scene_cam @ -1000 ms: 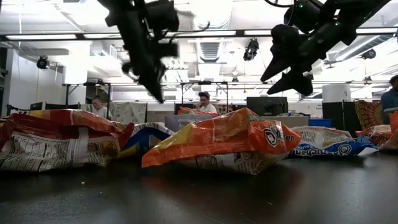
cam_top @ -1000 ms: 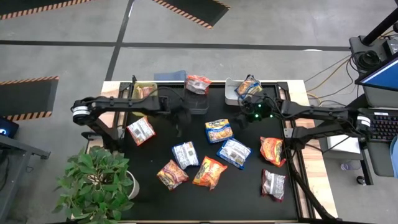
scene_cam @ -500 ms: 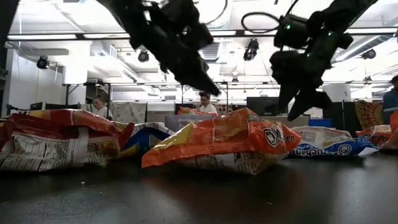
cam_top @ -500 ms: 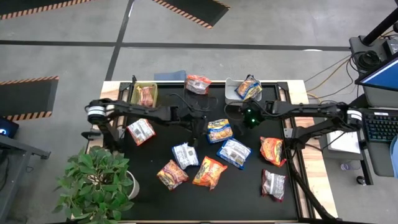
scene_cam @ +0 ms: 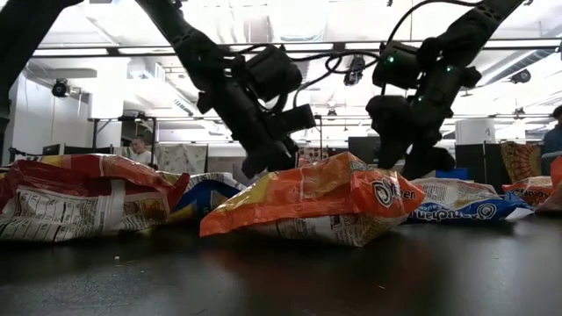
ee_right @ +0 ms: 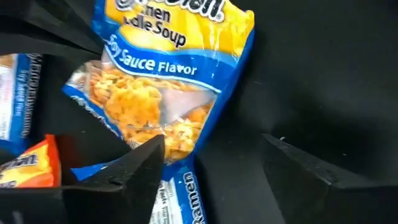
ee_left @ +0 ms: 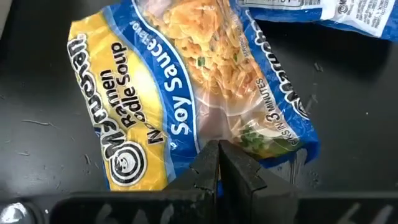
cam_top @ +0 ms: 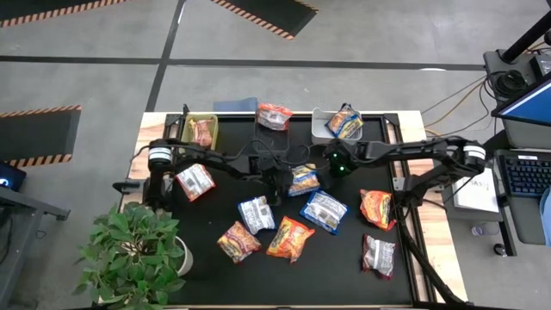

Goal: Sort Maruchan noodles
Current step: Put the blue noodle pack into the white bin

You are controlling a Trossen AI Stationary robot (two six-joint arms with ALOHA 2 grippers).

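A blue-and-yellow Soy Sauce noodle packet (cam_top: 305, 179) lies flat at the table's middle. It fills the left wrist view (ee_left: 186, 81) and shows in the right wrist view (ee_right: 174, 68). My left gripper (cam_top: 281, 179) (ee_left: 219, 163) is shut and stands low at the packet's left edge. My right gripper (cam_top: 331, 165) (ee_right: 214, 165) is open and hovers just right of the packet. Several other packets lie flat: white-and-red (cam_top: 195, 181), white-and-blue (cam_top: 256, 213) (cam_top: 325, 211), orange (cam_top: 290, 238) (cam_top: 238, 241), red (cam_top: 377, 208) and silver-and-red (cam_top: 379, 255). My left gripper comes slanting down from the table's left, its shut fingertips (ee_left: 208, 168) right at the clear, noodle-showing edge of the blue-and-yellow packet (ee_left: 214, 134). Whether they touch the plastic, I cannot tell. The packet lies flat on the table.
Three bins stand along the far edge. The green bin (cam_top: 201, 129) holds a red packet. The dark mesh bin (cam_top: 274, 142) holds an orange-red one. The white bin (cam_top: 323, 129) holds a blue-and-yellow one. A potted plant (cam_top: 138, 254) stands at the near left corner. People sit in the room beyond.
My left gripper has moved toward the table's right and down, arriving at the blue-and-yellow packet's left edge. My right gripper has come down and slightly toward the table's left, closing in on the same packet from the right. The packets have stayed where they were.
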